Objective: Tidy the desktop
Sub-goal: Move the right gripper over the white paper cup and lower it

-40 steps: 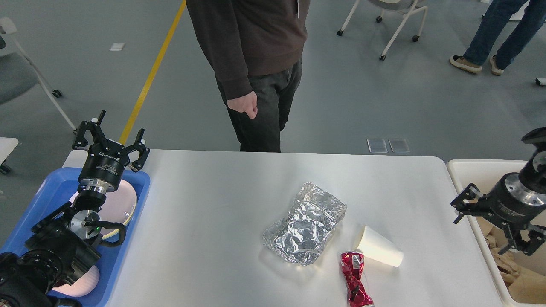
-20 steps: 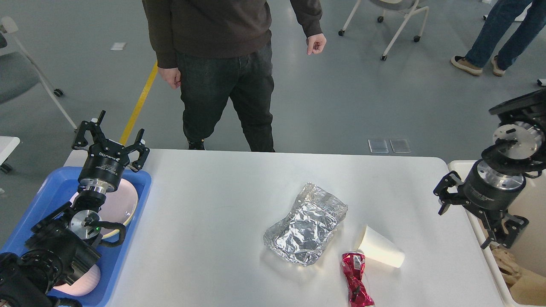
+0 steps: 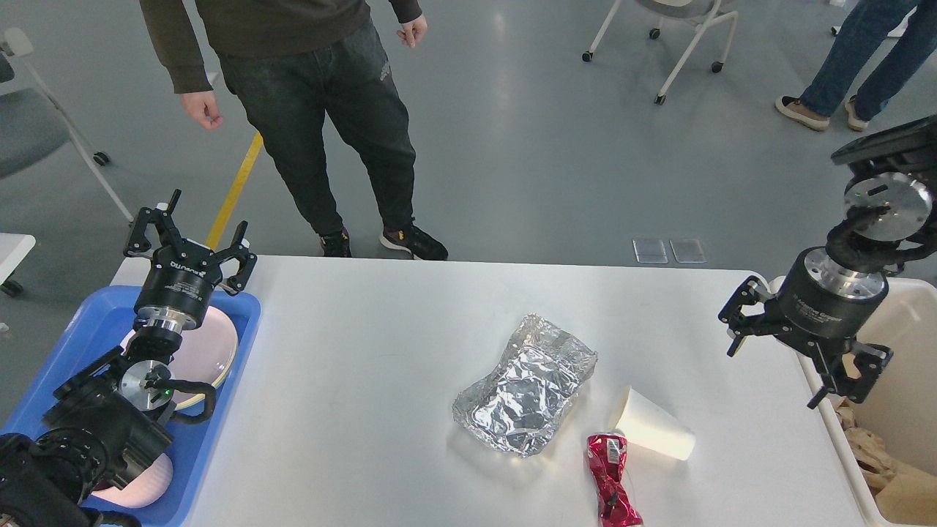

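White desk (image 3: 381, 380) fills centre of view, long side running L–R; blue tray (image 3: 88, 322) butts its L edge, cream bin (image 3: 900, 315) sits at its R edge.

On desk, R of centre: crumpled foil packet (image 3: 524, 384), lying flat. Just beside it to the R, white paper cup (image 3: 650, 424) on its side, mouth toward the foil. Crushed red can (image 3: 613, 479) lies at near edge, top end touching or nearly touching cup, can't tell which. Rest of surface bare.

L tool (image 3: 190, 238): held above far end of tray, pointing up/away, fingers spread apart, nothing between them. L arm runs back over tray toward lower L corner. Under it, pale plate (image 3: 216, 344) in tray w/ a second pinkish plate (image 3: 143, 487) nearer the view, partly hidden by arm.

R tool (image 3: 794, 359): hangs over desk's R edge, by the bin's rim, fingers apart & pointing down-left, empty. Well apart from cup & can.

Bin holds brown crumpled paper (image 3: 878, 454) at near end.

Background: person in dark top & jeans (image 3: 322, 110) standing on grey floor beyond far edge, not touching desk. Second person's legs (image 3: 864, 51) top R. Wheeled chair (image 3: 681, 29) behind. Yellow floor line (image 3: 234, 190) upper L.
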`<state>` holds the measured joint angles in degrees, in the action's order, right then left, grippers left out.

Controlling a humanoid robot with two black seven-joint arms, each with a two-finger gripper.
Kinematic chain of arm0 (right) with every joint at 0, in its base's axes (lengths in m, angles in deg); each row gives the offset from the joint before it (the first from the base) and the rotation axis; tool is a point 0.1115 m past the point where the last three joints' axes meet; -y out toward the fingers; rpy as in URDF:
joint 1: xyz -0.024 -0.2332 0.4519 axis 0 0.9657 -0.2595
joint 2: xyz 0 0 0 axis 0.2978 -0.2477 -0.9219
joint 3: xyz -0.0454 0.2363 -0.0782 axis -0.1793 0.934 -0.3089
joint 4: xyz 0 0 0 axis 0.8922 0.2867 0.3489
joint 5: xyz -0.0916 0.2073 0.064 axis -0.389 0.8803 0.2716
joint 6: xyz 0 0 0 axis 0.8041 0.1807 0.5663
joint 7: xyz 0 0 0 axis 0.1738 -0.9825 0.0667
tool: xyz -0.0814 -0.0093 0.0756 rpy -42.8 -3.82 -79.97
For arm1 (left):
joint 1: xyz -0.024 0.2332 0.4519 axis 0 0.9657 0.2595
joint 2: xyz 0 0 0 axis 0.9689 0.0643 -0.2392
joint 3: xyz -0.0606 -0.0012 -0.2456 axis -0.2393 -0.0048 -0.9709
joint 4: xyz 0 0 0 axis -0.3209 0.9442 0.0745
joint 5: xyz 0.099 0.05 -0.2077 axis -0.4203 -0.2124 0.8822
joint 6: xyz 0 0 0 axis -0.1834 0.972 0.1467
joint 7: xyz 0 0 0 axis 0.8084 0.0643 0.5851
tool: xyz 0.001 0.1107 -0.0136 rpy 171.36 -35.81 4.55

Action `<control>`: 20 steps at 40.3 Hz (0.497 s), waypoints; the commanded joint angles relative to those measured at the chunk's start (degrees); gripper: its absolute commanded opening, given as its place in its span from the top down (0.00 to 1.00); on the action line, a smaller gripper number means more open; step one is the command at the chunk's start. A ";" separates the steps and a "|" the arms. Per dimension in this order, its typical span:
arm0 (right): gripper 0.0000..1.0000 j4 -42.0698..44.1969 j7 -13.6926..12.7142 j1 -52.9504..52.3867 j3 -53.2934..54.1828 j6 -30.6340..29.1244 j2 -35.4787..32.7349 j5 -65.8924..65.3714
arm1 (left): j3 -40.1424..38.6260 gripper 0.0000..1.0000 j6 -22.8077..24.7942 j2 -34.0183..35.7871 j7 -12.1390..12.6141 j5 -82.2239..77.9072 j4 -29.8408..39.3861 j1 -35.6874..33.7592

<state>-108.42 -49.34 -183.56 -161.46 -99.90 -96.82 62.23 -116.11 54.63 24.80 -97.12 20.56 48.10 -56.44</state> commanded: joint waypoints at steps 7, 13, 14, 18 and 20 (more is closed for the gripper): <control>0.00 -2.03 -8.17 2.25 0.97 20.85 -1.42 17.59 | 0.00 0.04 0.00 0.00 -0.09 0.00 0.00 0.00; 0.00 -1.76 -12.40 5.86 5.97 31.48 -1.77 23.40 | 0.00 0.04 0.00 0.00 -0.01 0.00 0.00 0.00; 0.00 -1.76 -12.57 6.38 6.94 33.07 -2.12 23.75 | 0.00 0.04 0.00 0.00 -0.01 0.00 0.00 0.00; 0.00 -1.59 -12.84 8.75 12.29 37.82 -3.97 24.37 | 0.00 0.04 0.00 0.00 -0.01 0.00 0.00 0.00; 0.00 -1.50 -12.84 10.69 15.81 39.23 -4.32 24.28 | 0.00 0.04 0.00 0.00 -0.09 0.00 0.00 0.00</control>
<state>-110.16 -61.84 -176.58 -153.00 -65.69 -99.66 85.97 -116.11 54.63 24.80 -97.13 20.56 48.10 -56.44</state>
